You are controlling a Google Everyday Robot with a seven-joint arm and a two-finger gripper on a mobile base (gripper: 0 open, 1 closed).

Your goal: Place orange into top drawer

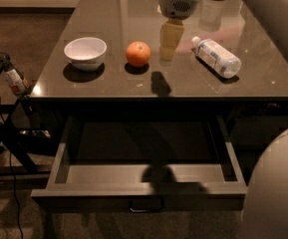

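The bottle point(216, 57) right of the gripper point(167, 54) wears what seems a pale label, its writing unreadable, while the round, glossy orange point(138, 53) sits on the table point(108, 14) just left of the gripper, whose grip I cannot tell, the open top drawer point(108, 189) lower down.

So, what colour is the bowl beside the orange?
The bowl is white, clearest in the camera view. The end effector hovers over the table, right of the orange.
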